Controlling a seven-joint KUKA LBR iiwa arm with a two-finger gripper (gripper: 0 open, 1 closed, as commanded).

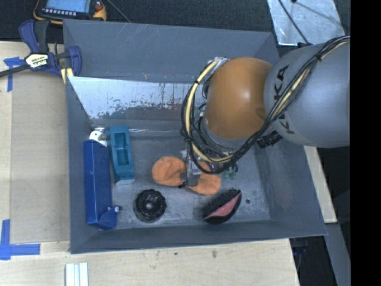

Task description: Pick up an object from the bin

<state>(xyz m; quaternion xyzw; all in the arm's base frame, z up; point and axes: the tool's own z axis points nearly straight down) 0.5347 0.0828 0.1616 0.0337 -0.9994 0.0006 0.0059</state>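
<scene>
Orange-capped robot arm (238,97) low over the grey metal bin (178,58)
Its hand (191,176) is down on an orange soft lump (168,170) mid-frame; wide or narrow cannot be told.

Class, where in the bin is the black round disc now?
In the camera view the black round disc lies by the front wall of the bin, left of centre, right of the long blue bar, below the teal block.

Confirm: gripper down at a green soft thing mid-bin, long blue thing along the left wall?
No: the camera view shows the soft thing at the gripper is orange, not green. The long blue thing does lie along the left wall.
</scene>
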